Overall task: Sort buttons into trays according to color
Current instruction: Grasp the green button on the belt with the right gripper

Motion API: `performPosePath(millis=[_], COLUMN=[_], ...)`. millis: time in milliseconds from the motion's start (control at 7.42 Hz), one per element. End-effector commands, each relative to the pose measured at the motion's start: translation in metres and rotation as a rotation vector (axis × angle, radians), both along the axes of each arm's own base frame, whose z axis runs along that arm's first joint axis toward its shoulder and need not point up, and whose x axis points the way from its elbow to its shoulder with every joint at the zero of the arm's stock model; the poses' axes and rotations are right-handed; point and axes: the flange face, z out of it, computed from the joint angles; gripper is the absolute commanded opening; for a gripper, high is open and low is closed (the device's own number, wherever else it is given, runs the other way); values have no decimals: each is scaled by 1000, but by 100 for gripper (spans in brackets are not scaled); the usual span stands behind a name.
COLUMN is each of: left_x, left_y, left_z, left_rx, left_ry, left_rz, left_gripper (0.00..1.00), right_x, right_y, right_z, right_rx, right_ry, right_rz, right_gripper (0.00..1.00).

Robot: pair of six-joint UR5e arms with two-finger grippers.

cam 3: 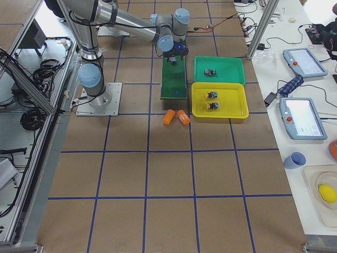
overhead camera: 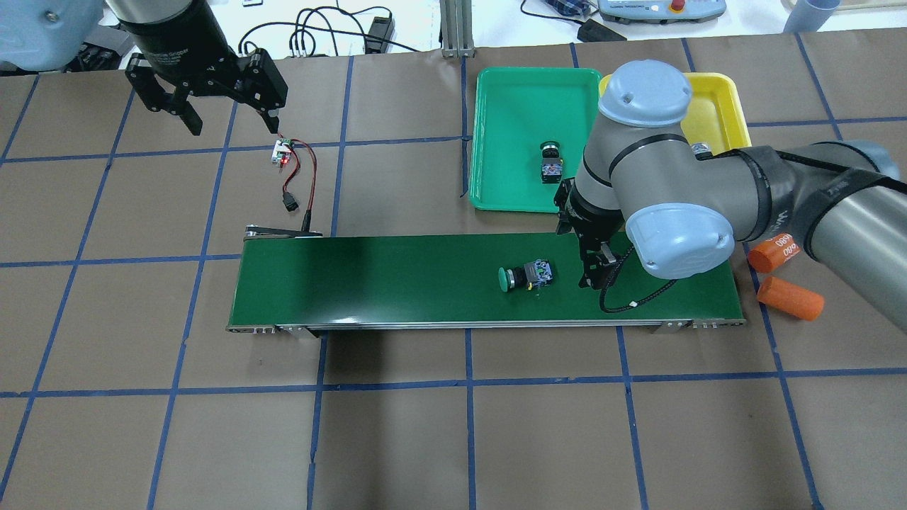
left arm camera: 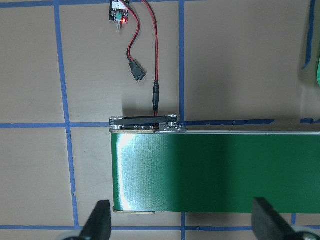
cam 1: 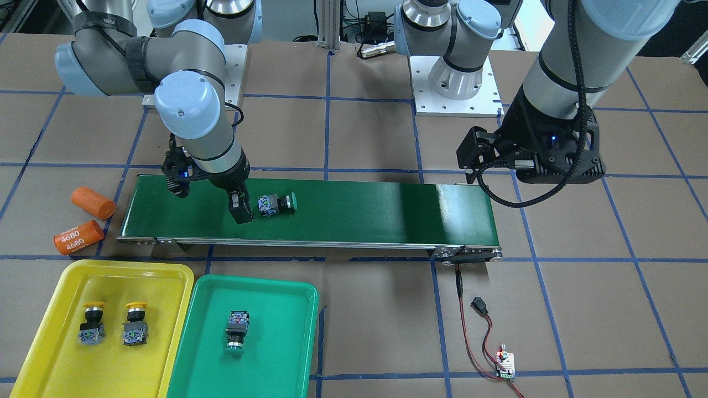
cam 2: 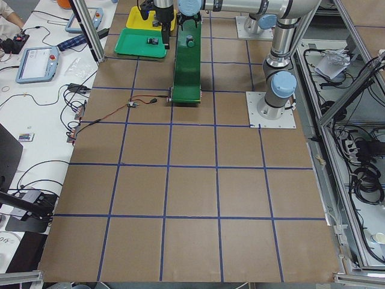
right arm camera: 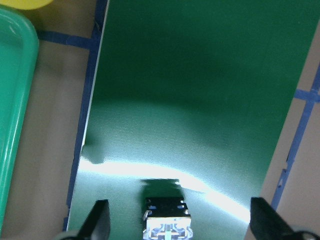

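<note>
Nearest the front-facing camera, at the bottom left of its frame, sit two trays side by side on the brown surface (cam 1: 376, 309). In the yellow tray (cam 1: 110, 376), the farther left of the two, are two yellow buttons (cam 1: 91, 323) (cam 1: 135, 324), close together with their caps pointing toward the top of the frame. In the green tray (cam 1: 276, 354) is one green button (cam 1: 237, 330), lying with its cap toward the bottom edge.

Above the trays, a long dark-green belt (cam 1: 376, 207) crosses the middle of the frame. On its left part lies the second green button (cam 1: 276, 204), on its side with the cap pointing right. The right end effector (right arm camera: 180, 220) hangs over the belt just left of this button. Its fingers are spread wide, nearly the width of the belt, and hold nothing. In the right wrist view the button shows at the bottom centre, between the two fingertips, and neither touches it.

The left end effector (overhead camera: 232, 117) is in the upper left of the overhead view, well apart from the trays, near the belt's other end. It is also wide apart and empty.

Two orange cylinders (cam 1: 93, 202) (cam 1: 79, 236) lie left of the belt, one marked "4680". A small circuit board (cam 1: 505, 365) with red wires lies at the lower right.
</note>
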Motion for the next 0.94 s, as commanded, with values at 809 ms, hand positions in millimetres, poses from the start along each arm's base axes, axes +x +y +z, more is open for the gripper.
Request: performPosePath(millis=[809], left_x=[2], left_y=[-2], left_z=[-2], left_rx=[3], left_ry=[0], left_rz=[2], left_gripper=[100], right_x=[10], right_y=[0], right_z=[-37], right_rx=[75], right_ry=[19], right_rz=[-14], right_gripper=[100])
